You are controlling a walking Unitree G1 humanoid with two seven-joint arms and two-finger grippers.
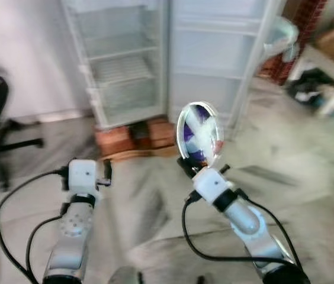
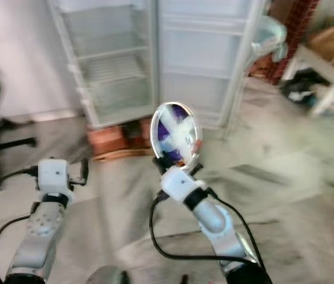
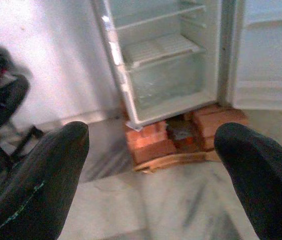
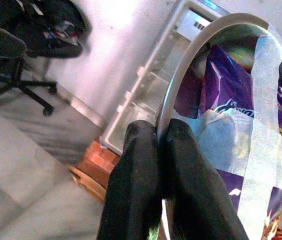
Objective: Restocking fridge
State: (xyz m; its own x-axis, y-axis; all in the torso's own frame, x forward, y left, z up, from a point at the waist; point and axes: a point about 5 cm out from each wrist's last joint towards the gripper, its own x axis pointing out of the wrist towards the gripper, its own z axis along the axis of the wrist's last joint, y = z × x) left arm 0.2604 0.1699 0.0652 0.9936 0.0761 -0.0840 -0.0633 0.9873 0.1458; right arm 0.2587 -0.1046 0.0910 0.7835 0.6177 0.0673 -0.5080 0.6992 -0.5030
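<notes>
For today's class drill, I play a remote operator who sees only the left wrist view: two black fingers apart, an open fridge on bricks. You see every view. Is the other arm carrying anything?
Observer: Yes. The right gripper is shut on the rim of a round metal bowl, held up on its edge.
Operator: Anything in the bowl?
Observer: A purple packet, held in by crossed strips of tape.
Operator: Where is the bowl relative to the fridge?
Observer: In front of it, short of the open fridge door; the shelves look bare.
</notes>
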